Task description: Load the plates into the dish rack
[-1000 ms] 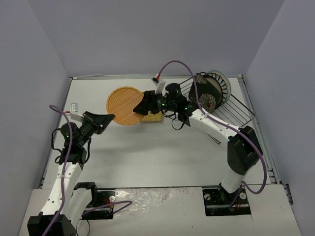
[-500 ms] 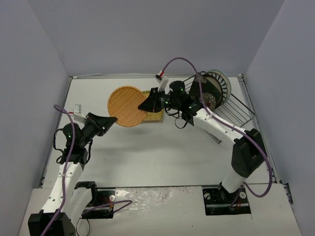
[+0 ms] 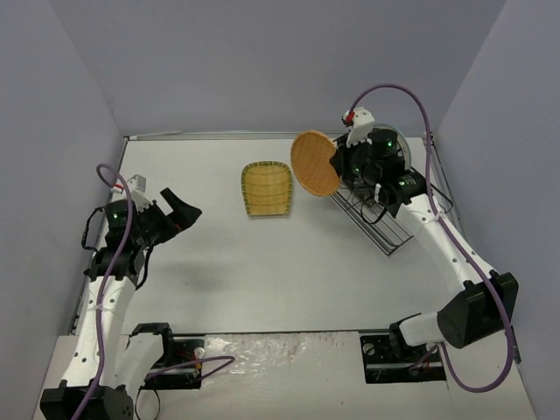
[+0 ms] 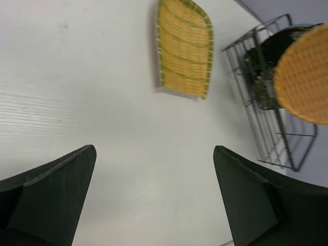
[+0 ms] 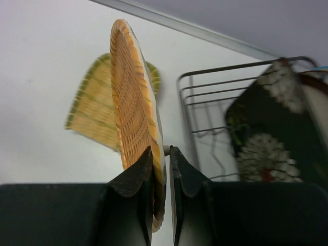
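The right hand (image 5: 161, 154) is clenched on the rim of the orange round woven plate (image 3: 315, 163), holding it upright on edge beside the left end of the dark wire dish rack (image 3: 378, 217). A black floral square plate (image 5: 266, 138) stands in the rack. The yellow square woven plate (image 3: 266, 188) lies flat on the white tabletop (image 3: 262, 271), far centre. The left hand (image 3: 182, 213) hangs released at the left.

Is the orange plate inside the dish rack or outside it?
Outside. The right gripper pinches the orange plate upright, beside the dish rack.
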`<act>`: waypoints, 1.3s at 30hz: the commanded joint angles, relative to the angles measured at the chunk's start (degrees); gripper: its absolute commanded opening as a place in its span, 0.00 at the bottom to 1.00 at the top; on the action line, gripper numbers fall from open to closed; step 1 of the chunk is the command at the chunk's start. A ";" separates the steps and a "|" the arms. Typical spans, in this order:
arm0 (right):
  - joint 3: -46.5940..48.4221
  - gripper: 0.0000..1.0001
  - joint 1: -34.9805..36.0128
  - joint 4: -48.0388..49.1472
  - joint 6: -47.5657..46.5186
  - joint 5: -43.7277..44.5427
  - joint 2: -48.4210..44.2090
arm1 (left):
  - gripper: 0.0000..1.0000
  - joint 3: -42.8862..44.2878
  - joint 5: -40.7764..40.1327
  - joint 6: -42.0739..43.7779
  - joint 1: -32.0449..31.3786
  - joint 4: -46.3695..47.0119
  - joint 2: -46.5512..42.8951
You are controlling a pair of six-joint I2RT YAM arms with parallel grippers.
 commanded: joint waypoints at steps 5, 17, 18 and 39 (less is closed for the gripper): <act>3.95 0.00 -1.81 2.08 -26.43 23.01 -2.22 | 0.97 7.01 -20.81 22.59 -0.08 -14.83 3.95; 4.27 0.00 -5.25 8.35 -37.55 21.82 3.73 | 0.97 5.45 -21.09 22.82 -0.03 -12.15 6.91; 4.39 0.00 -5.71 8.41 -37.55 21.06 3.87 | 0.97 5.45 -21.09 22.82 -0.03 -12.11 6.97; 2.39 0.00 -9.60 8.60 -35.18 9.57 7.35 | 0.97 5.45 -21.27 23.26 -0.03 -11.93 7.78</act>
